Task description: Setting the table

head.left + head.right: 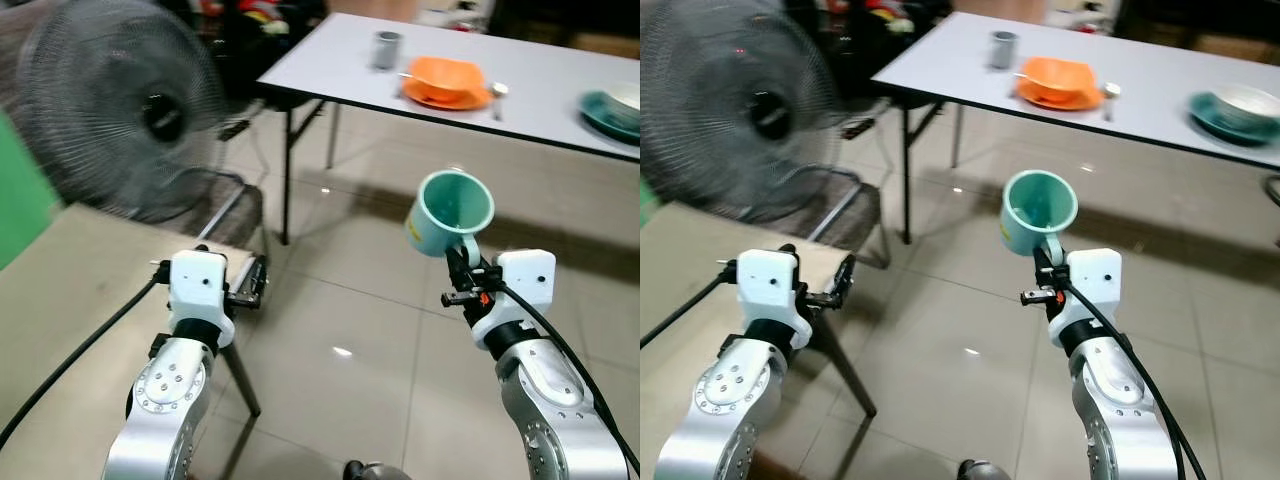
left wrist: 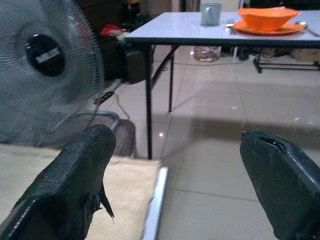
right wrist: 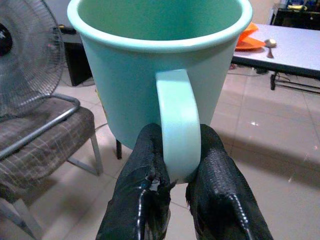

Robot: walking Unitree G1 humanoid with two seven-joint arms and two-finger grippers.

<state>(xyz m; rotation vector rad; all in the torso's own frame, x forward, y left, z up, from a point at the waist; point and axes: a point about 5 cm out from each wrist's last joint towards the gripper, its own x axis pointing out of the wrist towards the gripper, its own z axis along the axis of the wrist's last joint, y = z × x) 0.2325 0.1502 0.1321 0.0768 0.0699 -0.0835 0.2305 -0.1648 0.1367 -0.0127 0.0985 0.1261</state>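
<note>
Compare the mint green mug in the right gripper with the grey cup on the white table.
The mint green mug is held in the air by its handle in the right gripper; the grey cup stands on the white table. The mug is pale green with a large handle; no handle can be made out on the grey cup. The mug tilts slightly, while the cup stands upright. Both are open-topped drinking vessels.
</note>
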